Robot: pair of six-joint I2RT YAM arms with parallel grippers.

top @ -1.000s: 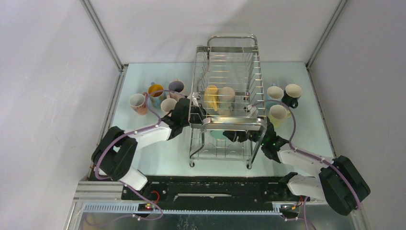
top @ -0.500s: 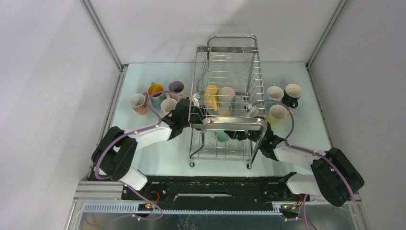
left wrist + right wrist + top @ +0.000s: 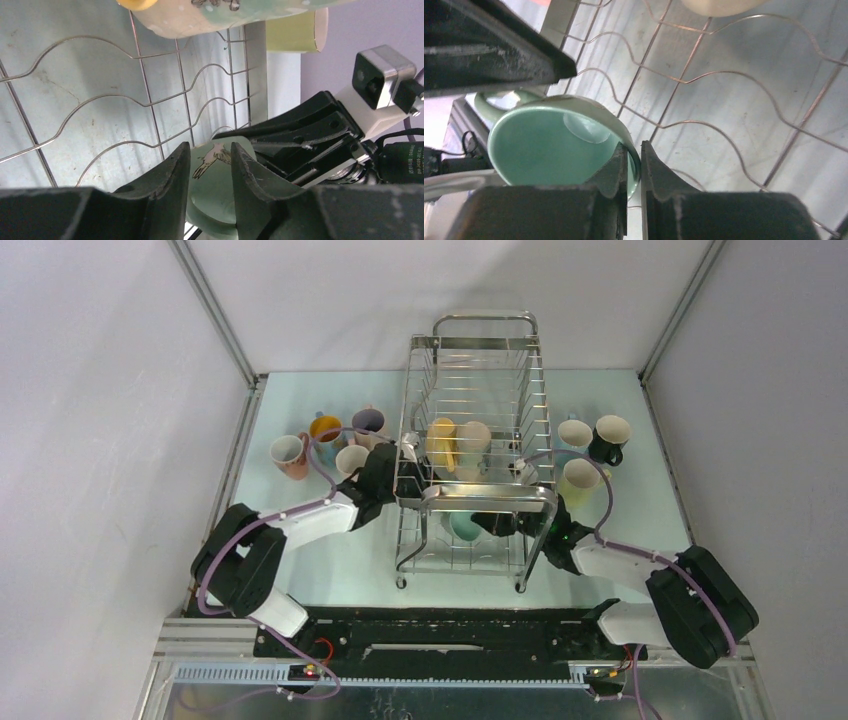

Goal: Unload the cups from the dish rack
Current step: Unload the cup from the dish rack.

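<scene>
Dish rack [image 3: 487,493] stands mid-table, one cluster of cups [image 3: 352,458] at its 9 o'clock and a second cluster [image 3: 580,478] at 3 o'clock. The pale green cup [image 3: 462,527] lies on the lower tier toward 6 o'clock, with the right gripper [image 3: 634,160] clenched on its rim. The left gripper [image 3: 210,150] has its jaws spread.

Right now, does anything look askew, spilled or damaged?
Nothing spilled or broken. The pale green cup sits tilted on the lower tier of the dish rack, rim pinched by the right hand.
</scene>
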